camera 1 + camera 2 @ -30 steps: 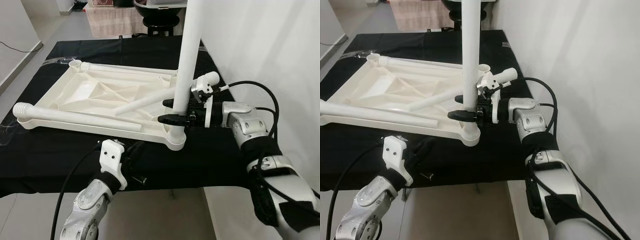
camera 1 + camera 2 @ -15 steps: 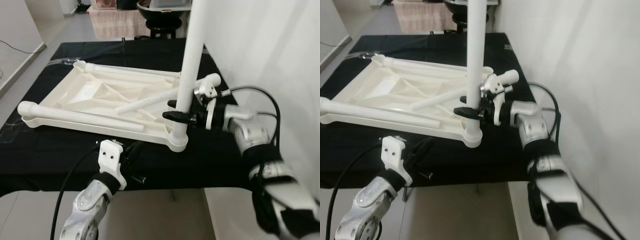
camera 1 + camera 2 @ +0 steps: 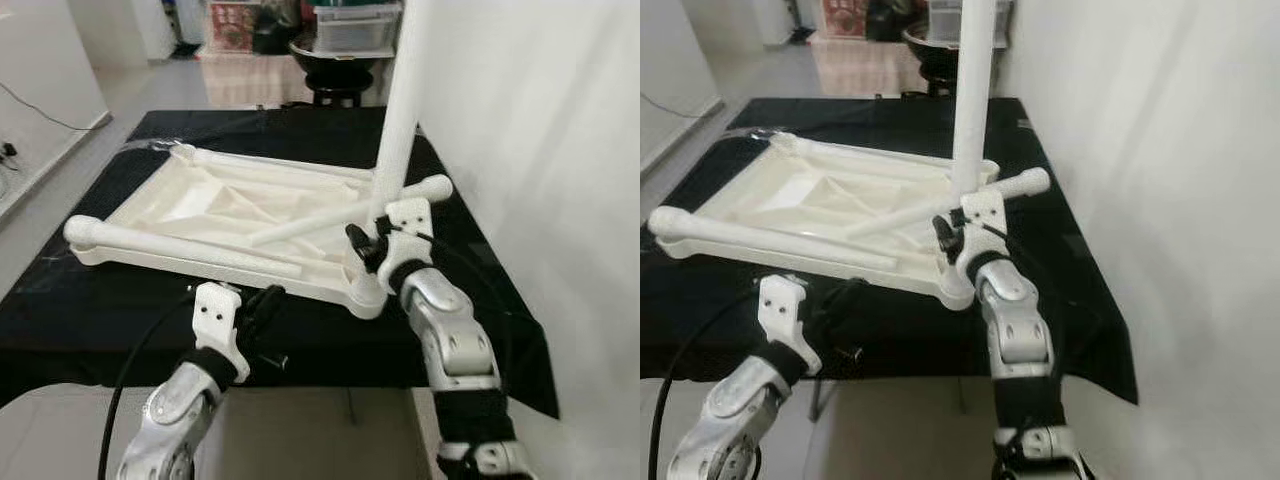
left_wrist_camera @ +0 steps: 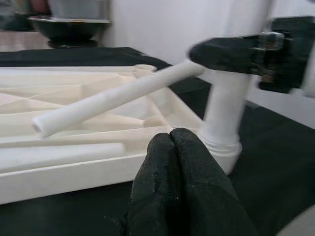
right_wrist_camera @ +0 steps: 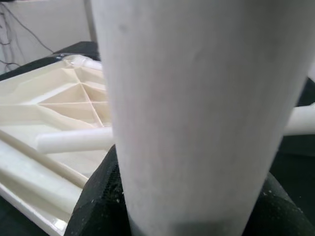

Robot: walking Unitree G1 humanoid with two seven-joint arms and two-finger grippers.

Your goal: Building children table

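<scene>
One leg standing: a white round plastic table leg point(image 3: 400, 110) rises upright from the corner socket at about 5 o'clock on the cream plastic tabletop point(image 3: 190, 205), which lies underside up on the black-covered surface point(image 3: 120, 320).
Right gripper point(image 3: 362, 245): its black fingers are closed around the upright leg just above the socket.
Left gripper point(image 4: 177, 162): fingers pressed together, holding nothing, low at the near edge of the surface at about 7 o'clock.
Loose legs: one slim white tube point(image 3: 305, 218) lies across the ribs; two more point(image 3: 180, 245) lie along the tabletop's edges.
Step in hand: seating the first leg, by my judgement.
Next move: probably pressing or twisting it home, then letting go and fetching another leg.
</scene>
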